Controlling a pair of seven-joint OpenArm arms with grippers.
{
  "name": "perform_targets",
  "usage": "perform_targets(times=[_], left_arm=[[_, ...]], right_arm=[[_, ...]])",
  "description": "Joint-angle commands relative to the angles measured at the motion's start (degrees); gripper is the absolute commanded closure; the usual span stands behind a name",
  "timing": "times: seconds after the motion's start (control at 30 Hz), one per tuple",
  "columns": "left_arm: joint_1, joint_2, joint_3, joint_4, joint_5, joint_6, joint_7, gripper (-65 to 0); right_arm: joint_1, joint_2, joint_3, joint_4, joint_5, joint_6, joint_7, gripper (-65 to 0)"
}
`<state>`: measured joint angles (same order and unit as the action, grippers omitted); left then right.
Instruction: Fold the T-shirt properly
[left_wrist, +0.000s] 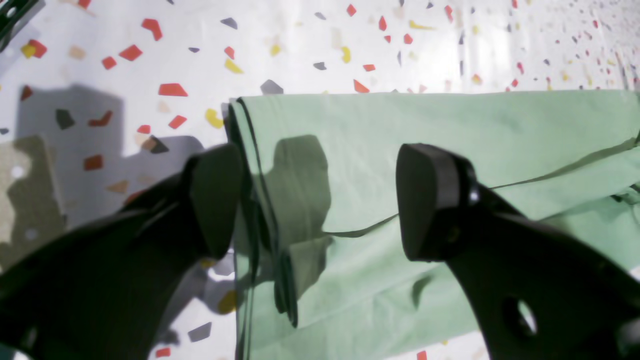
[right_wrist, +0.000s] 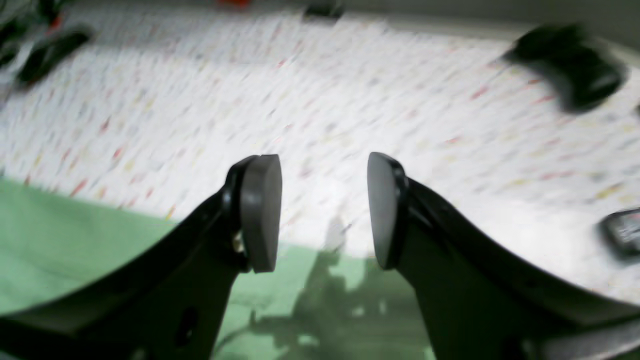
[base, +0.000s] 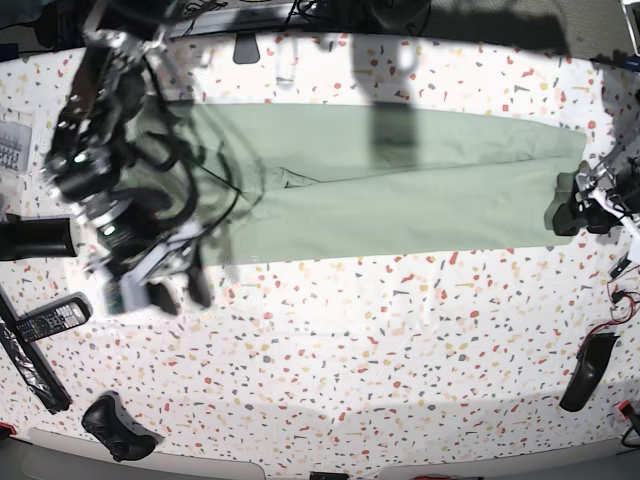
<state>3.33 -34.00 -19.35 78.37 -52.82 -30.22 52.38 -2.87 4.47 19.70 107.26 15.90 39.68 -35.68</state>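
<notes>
One table (base: 400, 350) fills nearly every view: white top w/ small red, yellow and grey flecks, like terrazzo. Of the room only a dark strip behind the far edge of the table shows, too dim to read.

One T-shirt (base: 400, 190), pale green, lies flat on the far half of the table as a long band, folded lengthwise, w/ a diagonal crease near its middle. All places below are relative to this shirt.

Two arms. The left gripper (left_wrist: 320, 200) is at the shirt's end on the right side of the base view; its fingers (left_wrist: 430, 200) are spread wide, one over the cloth, one just past the layered edge, nothing between them. The right gripper (right_wrist: 324, 210) is at the opposite end, over the near edge of the shirt; the wrist view is blurred, but the fingers (right_wrist: 260, 210) stand apart w/ nothing held.

Other things, all off the shirt, on the near side:
- one remote control (base: 45, 320), beyond the right arm's end
- one black game controller (base: 118, 428), near the front table edge
- one black elongated item (base: 583, 372), near the left arm's end; cannot tell what it is
</notes>
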Motion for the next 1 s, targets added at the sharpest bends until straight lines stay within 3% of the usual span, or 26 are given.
perform_targets(times=[0.0,0.2,0.33,0.5,0.57,0.73,0.9,0.97], left_arm=[[-0.79,-1.29,-0.55,0.85,-1.29,-0.66,-0.66,-44.5],[-0.76,-1.29,-0.55,0.85,-1.25,-1.38,-0.52,-44.5],[-0.76,-1.33,-0.55,0.83,-1.22,-1.57,1.01,-44.5],[-0.5,-2.69,-0.55,0.83,-0.31,-1.92,3.37,-44.5],[-0.48,-3.61,-0.52,0.83,1.22,-2.43,3.19,-44.5],[-0.61,-5.25,-0.52,-0.94,1.51,-2.38,2.84,-44.5],[-0.63,-5.2,-0.52,-4.74,-4.55,-2.45,2.67,-44.5],[-0.63,-5.22,-0.52,-5.33,-3.54,-2.86,0.2,-44.5]], right_arm=[[-0.76,-0.2,0.31,1.25,0.72,0.32,2.49,-26.0],[-12.02,-1.14,3.91,7.26,1.29,0.32,3.89,-26.0],[-22.43,-1.16,7.74,13.2,8.44,0.32,3.58,-26.0],[-31.78,-0.63,14.71,18.95,8.5,0.32,3.37,-26.0],[-33.81,0.48,17.81,20.28,10.8,0.32,1.07,-26.0],[-37.75,2.82,23.78,21.57,23.45,0.32,-8.04,-26.0],[-41.2,2.8,25.38,21.57,24.26,0.32,-9.05,-26.0],[-42.69,2.82,25.33,21.57,25.49,0.32,-10.69,-26.0]])
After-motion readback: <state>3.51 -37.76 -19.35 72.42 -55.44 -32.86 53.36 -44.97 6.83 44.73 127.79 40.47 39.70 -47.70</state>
